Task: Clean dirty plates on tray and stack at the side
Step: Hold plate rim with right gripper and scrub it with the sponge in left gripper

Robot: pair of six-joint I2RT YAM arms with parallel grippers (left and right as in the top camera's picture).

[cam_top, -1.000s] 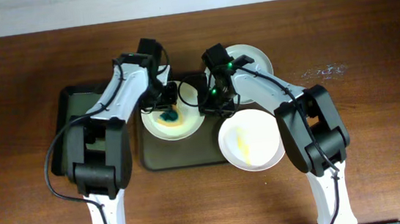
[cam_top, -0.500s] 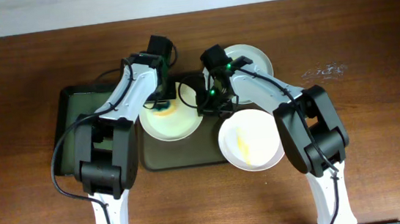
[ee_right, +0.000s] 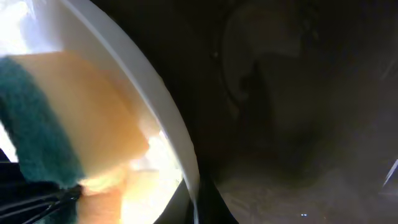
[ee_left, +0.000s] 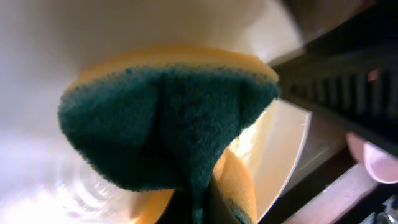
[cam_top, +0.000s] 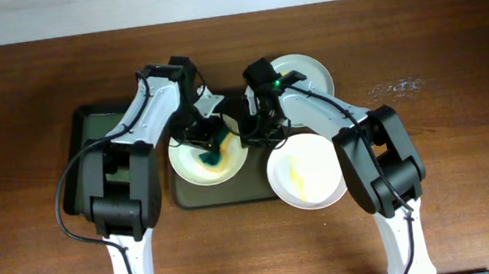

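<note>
A white plate (cam_top: 195, 166) lies on the olive-brown tray (cam_top: 232, 194). My left gripper (cam_top: 203, 137) is shut on a green-and-yellow sponge (cam_top: 211, 150) and presses it onto this plate; the left wrist view shows the sponge (ee_left: 168, 124) folded between the jaws (ee_left: 199, 208). My right gripper (cam_top: 249, 129) is shut on the plate's right rim (ee_right: 177, 143), which runs between its jaws (ee_right: 198, 208). A second plate (cam_top: 306, 171) with a yellow smear sits at the tray's right front corner. A third plate (cam_top: 308, 72) rests on the table behind the right arm.
A smaller dark greenish tray (cam_top: 92, 138) lies left of the olive-brown tray, partly under the left arm. Brown wooden table (cam_top: 460, 134) extends to the right and left. A pale smudge (cam_top: 397, 87) marks the table at the right.
My left gripper has swept the sponge from the plate's far edge towards its middle. The right gripper has stayed at the rim.
</note>
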